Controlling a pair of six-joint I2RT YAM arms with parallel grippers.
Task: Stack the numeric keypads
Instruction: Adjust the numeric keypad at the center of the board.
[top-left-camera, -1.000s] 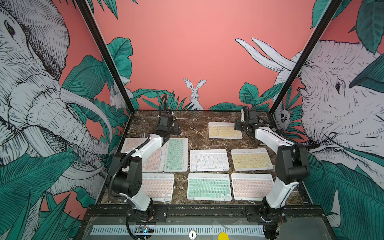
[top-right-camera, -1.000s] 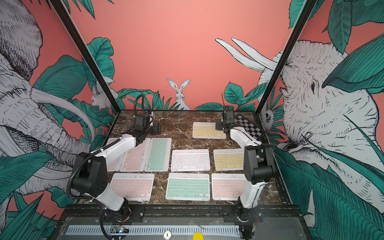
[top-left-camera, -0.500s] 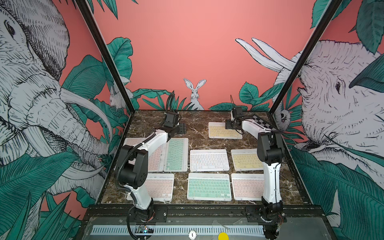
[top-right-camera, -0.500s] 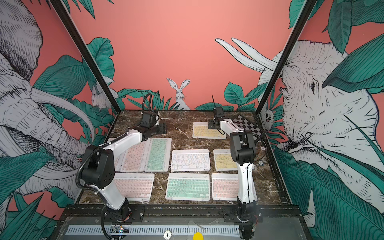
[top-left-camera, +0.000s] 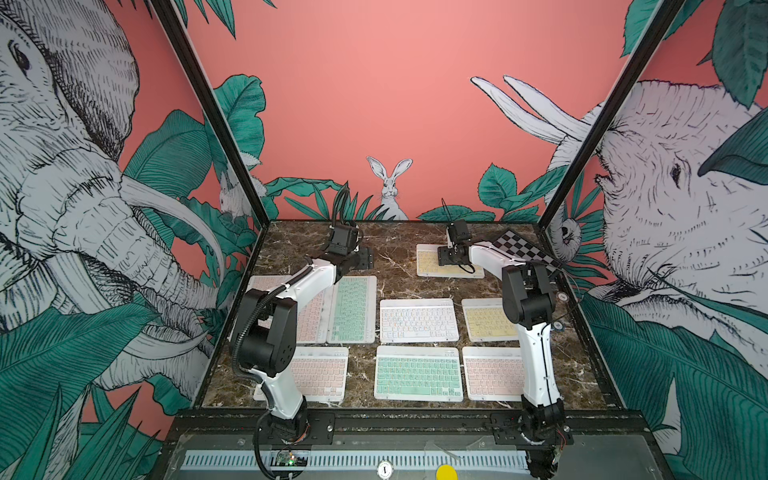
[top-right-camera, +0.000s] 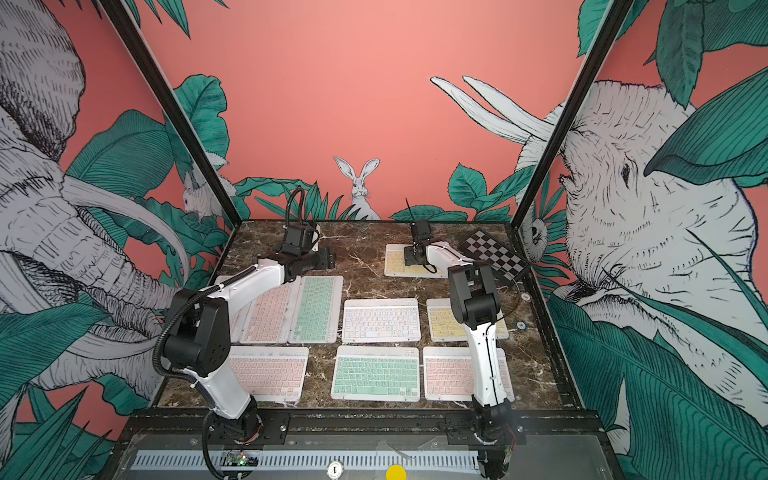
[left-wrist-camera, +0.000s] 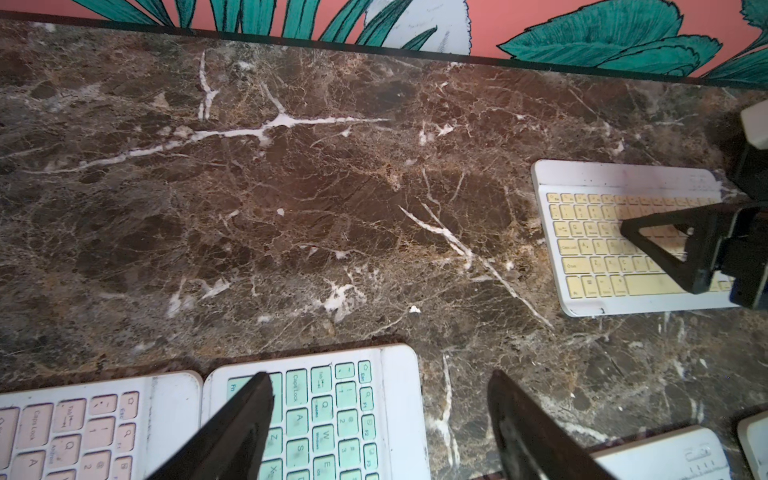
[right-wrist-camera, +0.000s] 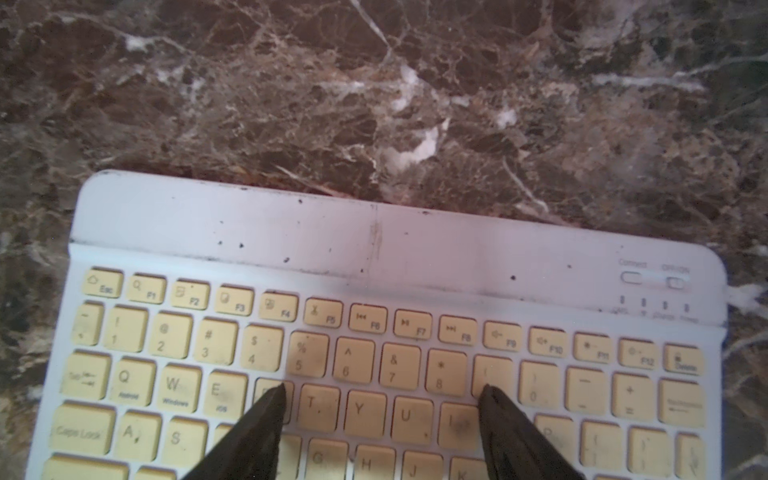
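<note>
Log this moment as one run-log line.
left gripper: open, over rotated mint keypad edge | right gripper: open, over far yellow keypad | held: nothing | phase: pre-grasp

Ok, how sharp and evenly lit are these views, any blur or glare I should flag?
Right wrist view: soft and hazy, legends on the yellow keypad soft, marble table blurred. Left wrist view: sharper, marble veins crisp, only the left gripper, close to the lens, blurred. Both top views: sharp, evenly lit, soft shadows, no glare.

Coral walls (top-left-camera: 374, 83) painted with elephants (top-left-camera: 62, 208), green leaves (top-left-camera: 174, 153) and a rabbit (top-left-camera: 390, 187) enclose a brown marble tabletop (top-left-camera: 397, 266).
</note>
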